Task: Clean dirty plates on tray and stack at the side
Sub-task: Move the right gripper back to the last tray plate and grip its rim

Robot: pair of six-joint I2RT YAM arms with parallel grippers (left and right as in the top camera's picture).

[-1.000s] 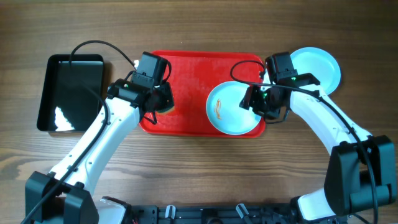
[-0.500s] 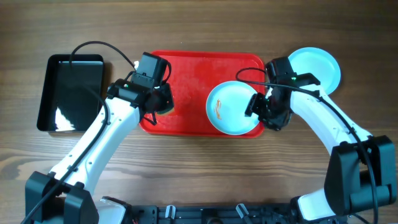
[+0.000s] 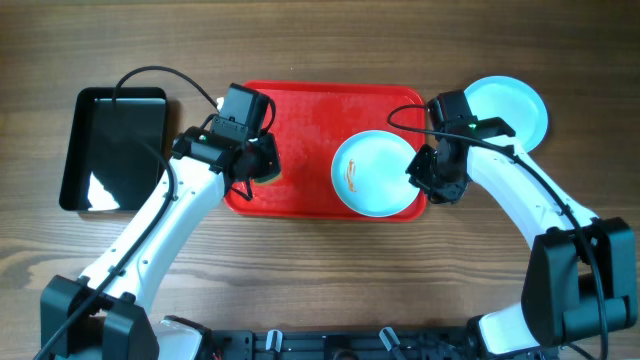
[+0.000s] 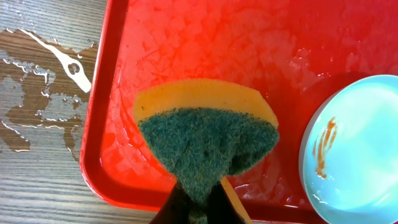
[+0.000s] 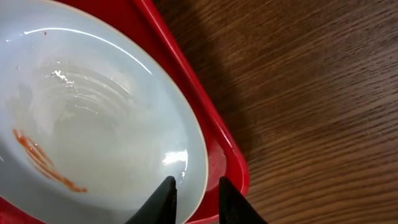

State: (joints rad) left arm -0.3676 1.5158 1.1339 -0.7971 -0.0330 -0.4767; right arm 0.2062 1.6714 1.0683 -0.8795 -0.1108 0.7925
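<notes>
The red tray (image 3: 310, 120) lies mid-table. One pale-blue plate (image 3: 368, 172) with an orange-brown smear sits at the tray's right end. It also shows in the left wrist view (image 4: 360, 149) and the right wrist view (image 5: 93, 112). Another pale-blue plate (image 3: 510, 105) rests on the table right of the tray; whether more lie under it I cannot tell. My left gripper (image 3: 255, 168) is shut on a yellow-and-green sponge (image 4: 205, 134), held over the tray's left part (image 4: 186, 37). My right gripper (image 5: 196, 186) is open, its fingers straddling the smeared plate's right rim beside the tray rim (image 5: 214, 134).
A black rectangular tray (image 3: 115, 150) sits at the far left on the wooden table. Water puddles (image 4: 37, 93) lie on the wood beside the red tray's left rim. Cables loop above both arms.
My right gripper has shifted right from over the plate's middle-right to its right rim at the tray edge. The left arm and sponge have not moved.
</notes>
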